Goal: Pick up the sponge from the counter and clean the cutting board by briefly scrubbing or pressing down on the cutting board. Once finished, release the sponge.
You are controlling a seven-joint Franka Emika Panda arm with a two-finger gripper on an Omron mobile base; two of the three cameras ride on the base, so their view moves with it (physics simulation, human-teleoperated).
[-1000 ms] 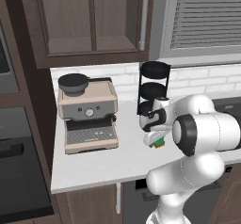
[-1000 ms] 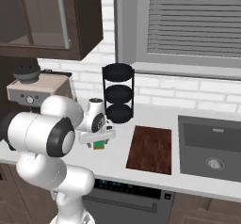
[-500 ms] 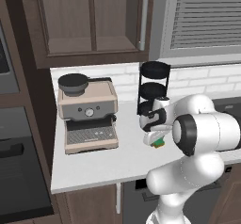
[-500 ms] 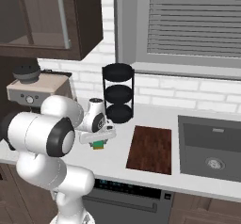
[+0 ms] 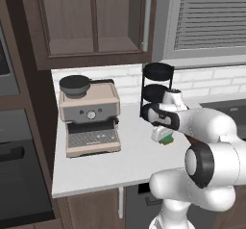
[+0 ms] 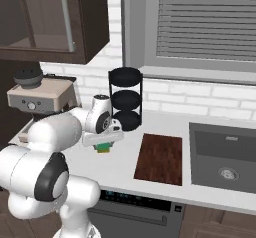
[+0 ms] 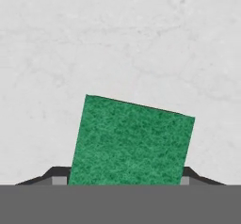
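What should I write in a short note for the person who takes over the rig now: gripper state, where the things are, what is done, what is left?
Gripper: a little above the counter, fingers on either side of the sponge, apparently shut on it.
Sponge: green top up, already lifted a little, in front of the black round rack.
Cutting board: flat on the counter between sponge and sink, nothing on it.
Done: reach, grasp and lift.
Left: carry the sponge toward the sink side onto the board, press or scrub briefly, then release it.
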